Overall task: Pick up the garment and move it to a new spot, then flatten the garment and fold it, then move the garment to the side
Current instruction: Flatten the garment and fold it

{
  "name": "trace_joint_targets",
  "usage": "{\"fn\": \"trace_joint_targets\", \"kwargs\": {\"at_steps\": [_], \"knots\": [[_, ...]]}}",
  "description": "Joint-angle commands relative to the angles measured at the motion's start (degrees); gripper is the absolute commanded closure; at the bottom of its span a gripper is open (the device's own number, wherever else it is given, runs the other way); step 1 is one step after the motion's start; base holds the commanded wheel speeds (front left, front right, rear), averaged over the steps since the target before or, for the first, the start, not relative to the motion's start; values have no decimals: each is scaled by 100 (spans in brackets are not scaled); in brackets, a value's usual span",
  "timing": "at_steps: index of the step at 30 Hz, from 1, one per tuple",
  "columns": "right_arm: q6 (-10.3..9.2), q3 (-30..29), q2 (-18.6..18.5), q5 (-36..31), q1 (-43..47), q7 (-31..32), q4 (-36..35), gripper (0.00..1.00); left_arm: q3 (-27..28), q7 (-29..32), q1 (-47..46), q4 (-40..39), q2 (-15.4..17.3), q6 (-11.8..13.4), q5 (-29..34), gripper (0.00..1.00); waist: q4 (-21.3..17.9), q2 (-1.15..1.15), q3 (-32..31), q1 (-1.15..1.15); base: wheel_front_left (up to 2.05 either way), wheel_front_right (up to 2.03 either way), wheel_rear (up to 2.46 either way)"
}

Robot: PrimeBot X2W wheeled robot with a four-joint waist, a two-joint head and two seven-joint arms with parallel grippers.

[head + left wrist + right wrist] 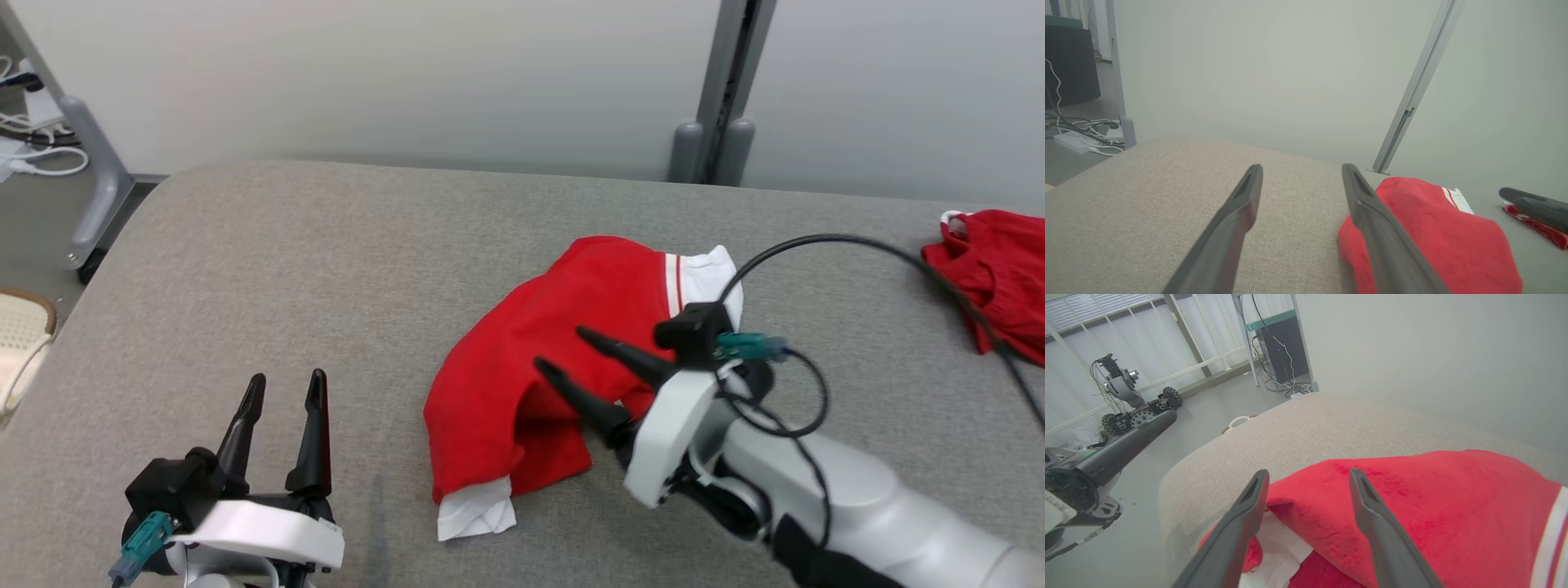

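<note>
We take the crumpled red fabric garment (498,384) as our marker. It lies in a loose heap on the grey fabric-covered bench (286,245), partly doubled over itself. One white cuff (476,510) sticks out flat at the garment's near edge, towards us. A second white cuff with striped trim (709,273) shows at its far right corner.

The right tool (562,347) hangs just over the garment. It comes in from the garment's right side, its two long dark fingers pointing left across the red cloth. The fingers stand apart, released. In the right wrist view the red cloth lies below and between them, gripped by neither. Whether the fingertips brush the cloth, we cannot tell. A black cable (816,239) loops from that wrist, to the right of the garment.

The left tool (287,378) is well to the left of the garment and nearer to us, over bare bench, with its fingers pointing away from us. It too is released, its fingers spread and empty.

Far to the right of the garment, a second red cloth (992,273) lies bunched on the bench. Beyond the garment, behind the bench, a grey upright post (722,82) rises against the pale wall.
</note>
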Motion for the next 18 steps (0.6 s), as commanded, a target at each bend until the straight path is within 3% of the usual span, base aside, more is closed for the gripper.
{"fn": "trace_joint_targets", "kwargs": {"at_steps": [1,11,18], "knots": [[2,-58,-101,37,-78,-39,-44,0,41,-23,51,-17,20,3,43,0,-85,0,-48,0,0,0,0],[2,-1900,-1182,-665,673,-62,-756,0,130,-23,197,-88,21,-28,125,0,-543,0,-217,0,0,0,0],[2,-3474,-1431,-1450,1870,-62,-1343,0,215,-23,255,-135,34,-34,161,0,-738,0,-252,0,0,0,0]]}}
